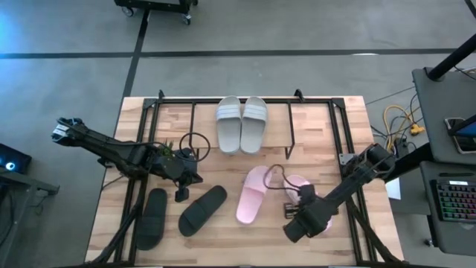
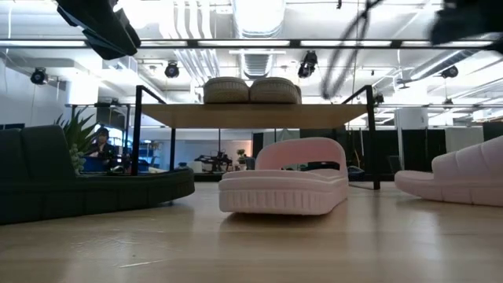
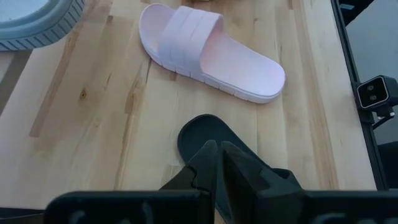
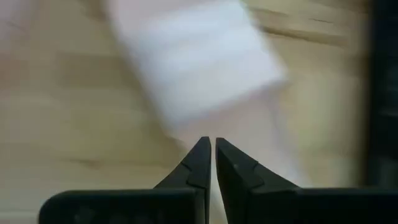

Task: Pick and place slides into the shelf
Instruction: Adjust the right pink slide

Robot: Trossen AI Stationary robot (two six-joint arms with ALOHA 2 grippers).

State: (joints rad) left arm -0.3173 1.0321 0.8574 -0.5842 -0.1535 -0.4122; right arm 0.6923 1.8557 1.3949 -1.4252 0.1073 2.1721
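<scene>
Progress at this moment stood, by our count, at two of six. We saw the two grey-green slides (image 1: 242,123) lying side by side on the wooden top board of the shelf (image 1: 312,119), and in the low view they sat together on that board. The other four lay on the table (image 1: 223,242) in front of the shelf: two black slides, one (image 1: 152,217) near the front left edge and one (image 1: 202,209) just beside it, and two pink slides, one (image 1: 253,194) near the middle and one (image 1: 303,195) partly hidden under the right arm. The left gripper (image 1: 181,195) hung above the black pair with its fingers pressed together and empty. The right gripper (image 4: 208,155) hovered over a pink slide, likewise closed on nothing. We judged that four slides remained, and that either claw would need to open before taking one.
</scene>
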